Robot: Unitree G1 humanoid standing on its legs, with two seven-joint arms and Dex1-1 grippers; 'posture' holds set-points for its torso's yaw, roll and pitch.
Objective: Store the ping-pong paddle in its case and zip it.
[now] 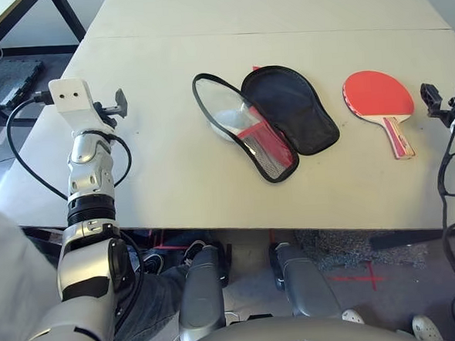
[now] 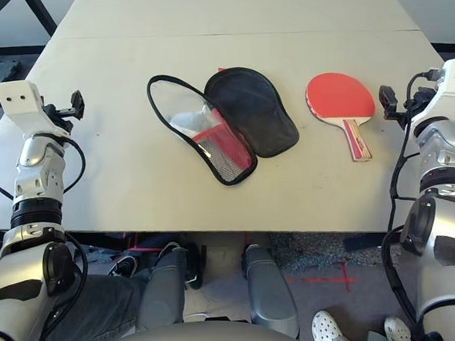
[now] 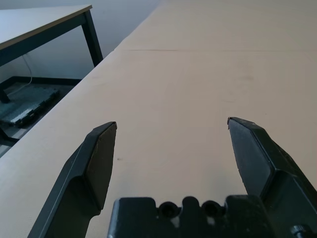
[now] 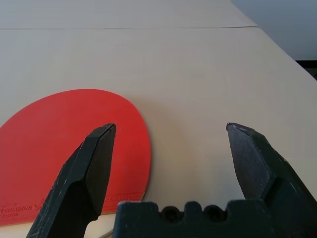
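At the centre of the left eye view, the case (image 1: 275,121) lies unzipped and spread flat on the pale desk (image 1: 166,182), its black lining facing up on the right half and the red, mesh-pocketed half to the left. Right of it, well apart, the ping-pong paddle (image 1: 379,99) rests flat, red rubber face up, with its striped wooden handle pointing toward the lower right. The left hand (image 1: 119,104) hovers over the desk at the left of the frame, far from both things

Across the right eye view, the same layout appears, and the right hand (image 2: 387,103) sits at the right edge, just beside the paddle's handle, touching nothing

Low in the left wrist view, two black fingers (image 3: 96,163) stand wide apart with bare desk between them; this hand is empty

Low in the right wrist view, the fingers (image 4: 94,158) are likewise spread wide and empty, with the paddle's red face at lower left

Judging by its look, the paddle is light and stiff, with a grippy rubber face; the handle seems the best hold, though it lies flush on the desk. The case looks soft and floppy, likely to shift or fold unless pinned while the paddle slides in
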